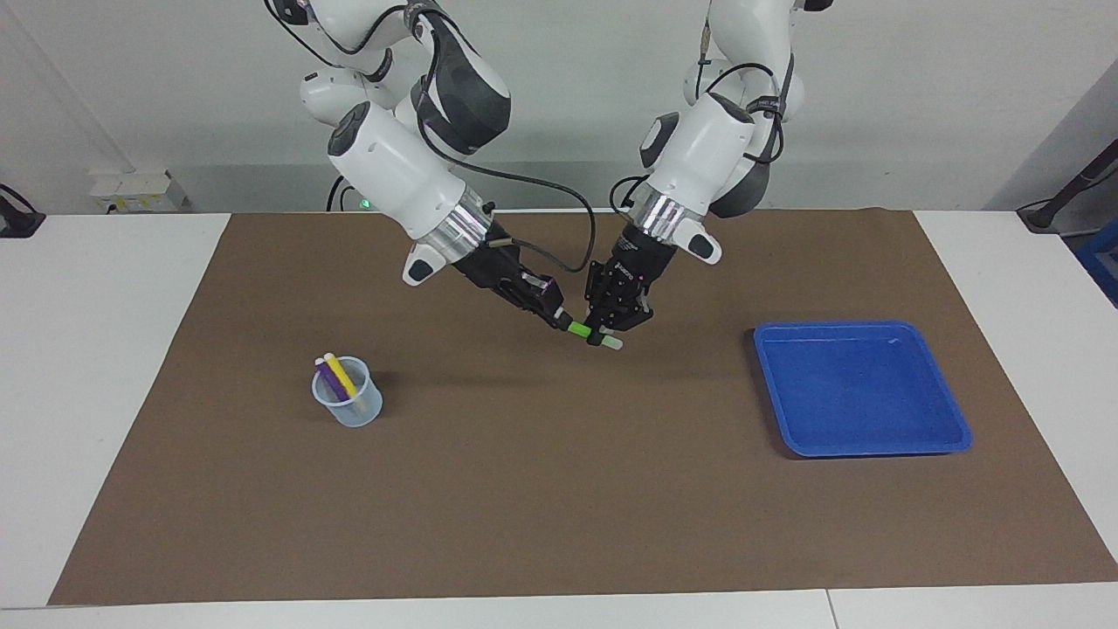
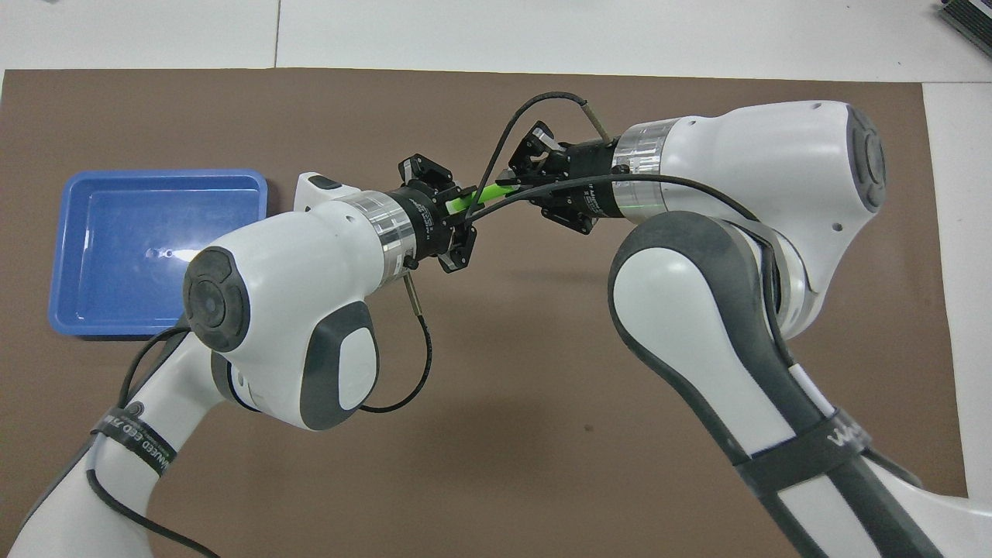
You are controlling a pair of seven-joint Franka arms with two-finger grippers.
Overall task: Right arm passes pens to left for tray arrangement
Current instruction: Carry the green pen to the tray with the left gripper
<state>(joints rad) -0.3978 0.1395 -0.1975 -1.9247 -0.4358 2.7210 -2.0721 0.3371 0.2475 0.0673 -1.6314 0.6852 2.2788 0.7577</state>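
The left gripper point(image 1: 596, 337) is clamped on the green pen point(image 1: 580, 330) near its pale end, while the right gripper point(image 1: 562, 321) is clenched on the opposite end; the pen is held in the air over the brown mat point(image 1: 524, 489) by both. The handover is judged under way, release by the right gripper outstanding. The blue tray point(image 1: 956, 428) is found empty. The purple pen point(image 1: 329, 379) and yellow pen point(image 1: 341, 376) stand in the clear cup point(image 1: 349, 411).

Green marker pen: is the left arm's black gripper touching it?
Touching. The facing view shows the left gripper shut on the green marker pen, near its pale end.
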